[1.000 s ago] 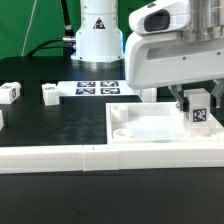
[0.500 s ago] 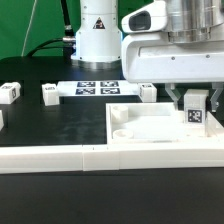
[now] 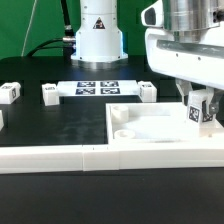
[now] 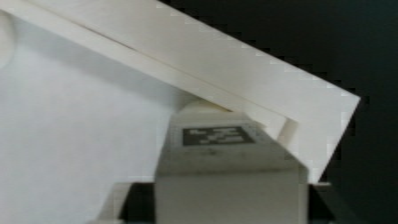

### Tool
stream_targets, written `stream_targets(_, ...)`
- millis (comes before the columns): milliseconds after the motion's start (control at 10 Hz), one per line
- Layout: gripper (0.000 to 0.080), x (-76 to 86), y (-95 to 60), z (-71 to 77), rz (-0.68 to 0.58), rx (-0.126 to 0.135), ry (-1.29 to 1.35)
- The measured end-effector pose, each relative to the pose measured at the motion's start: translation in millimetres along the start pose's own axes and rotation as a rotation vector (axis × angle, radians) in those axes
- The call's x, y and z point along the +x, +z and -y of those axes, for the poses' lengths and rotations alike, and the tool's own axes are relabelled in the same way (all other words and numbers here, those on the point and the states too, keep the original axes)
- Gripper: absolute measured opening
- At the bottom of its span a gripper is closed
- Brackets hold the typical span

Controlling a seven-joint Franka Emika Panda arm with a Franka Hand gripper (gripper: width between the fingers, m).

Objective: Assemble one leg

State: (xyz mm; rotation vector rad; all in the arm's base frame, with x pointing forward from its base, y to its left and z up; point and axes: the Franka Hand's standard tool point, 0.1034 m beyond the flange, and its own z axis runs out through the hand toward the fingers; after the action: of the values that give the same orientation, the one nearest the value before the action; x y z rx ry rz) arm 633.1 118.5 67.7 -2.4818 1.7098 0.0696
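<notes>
- Over at the exterior view's right, the gripper [image 3: 203, 103] was clamped on the leg [image 3: 198, 112], its fingers on either side of the post.
- The leg stood upright with its tag facing the camera, at the right-hand near corner of the panel [image 3: 150, 135].
- From the wrist, the leg [image 4: 226, 155] sat tucked right under the panel's raised rim [image 4: 214, 70], touching or nearly so; I could not tell which.
- The arm's bulky white body hid the table behind that corner.
- Four loose legs lay on the black table: one [image 3: 147, 91] just behind the panel, another [image 3: 50, 94] beside the marker board [image 3: 96, 88], two more [image 3: 10, 92] at the far left.
- The long border wall [image 3: 60, 156] ran across the front.
</notes>
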Motion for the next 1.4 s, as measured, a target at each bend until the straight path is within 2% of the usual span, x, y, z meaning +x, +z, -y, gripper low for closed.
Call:
stream_targets(500, 0.0294, 0.4, 0.1, 0.0, 0.005, 0.002, 0.408)
stream_targets(700, 0.0294, 0.4, 0.6, -0.2, 0.004, 0.001, 0.404)
stream_targets(900, 0.0540, 0.6, 1.1, -0.5, 0.004, 0.000, 0.340)
stream_targets(1000, 0.0626, 0.4, 1.6, -0.7, 0.004, -0.001, 0.280)
stream_targets(1400, 0.0648, 0.1, 1.0, -1.1, 0.009, -0.010, -0.163)
